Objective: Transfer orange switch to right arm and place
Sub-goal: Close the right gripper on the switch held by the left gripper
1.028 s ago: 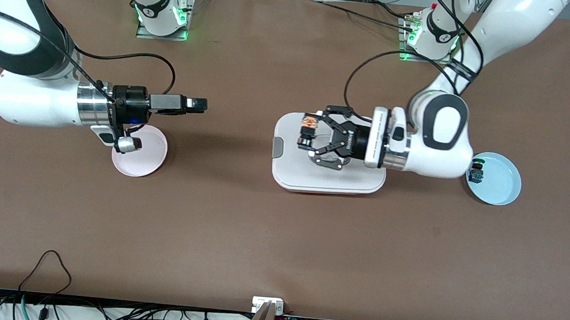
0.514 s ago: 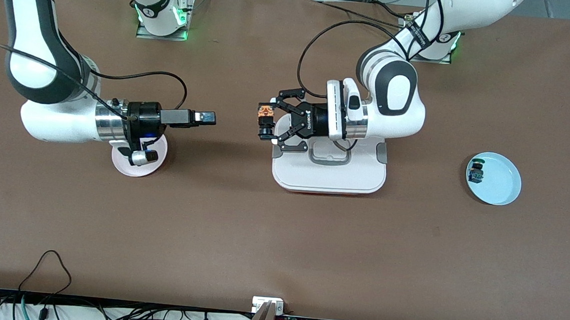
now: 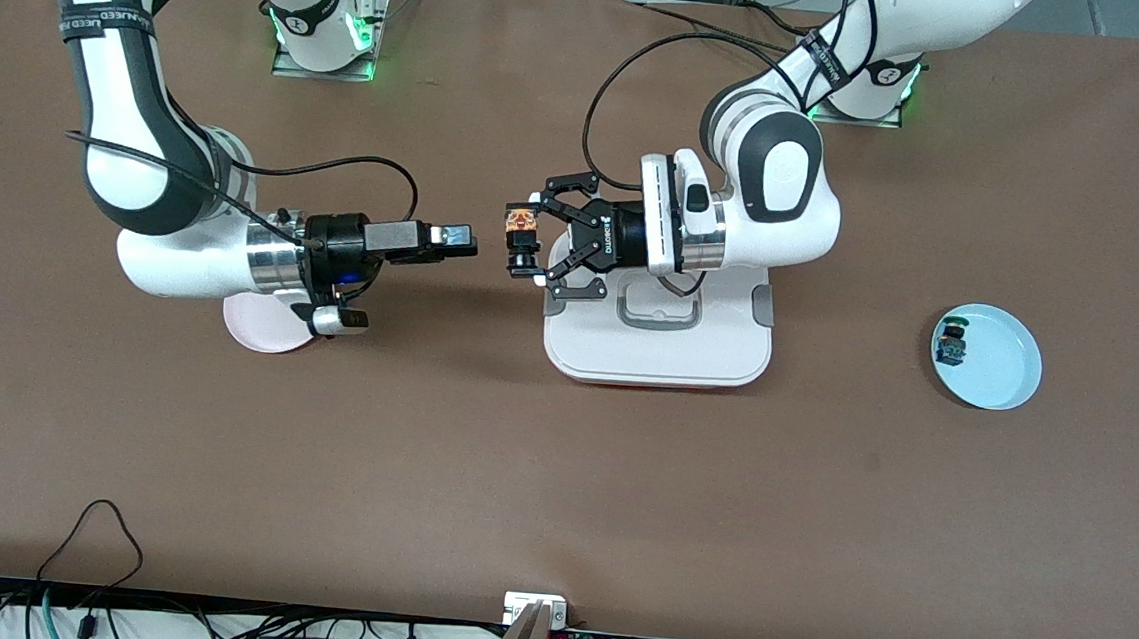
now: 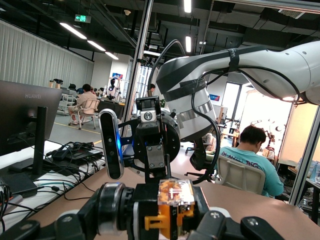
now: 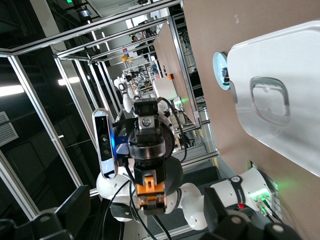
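The orange switch (image 3: 520, 233) hangs in the air, just off the edge of the white tray (image 3: 657, 361) that faces the right arm's end. My left gripper (image 3: 527, 239) is shut on it. In the left wrist view the orange switch (image 4: 171, 204) fills the space between the left gripper's (image 4: 162, 222) black fingers. My right gripper (image 3: 458, 241) is level with the switch, a short gap from it, pointing at it. In the right wrist view the right gripper (image 5: 145, 226) stands open, and the orange switch (image 5: 150, 187) shows straight ahead between its two fingers.
A pink plate (image 3: 253, 329) lies under the right arm's wrist. At the left arm's end of the table a blue plate (image 3: 1012, 376) holds a green-capped switch (image 3: 951, 344). Bare brown table lies nearer the front camera.
The left gripper carried the orange switch from over the tray toward the right arm. The right gripper came from beside the pink plate toward the switch, and the gap between them has shrunk.
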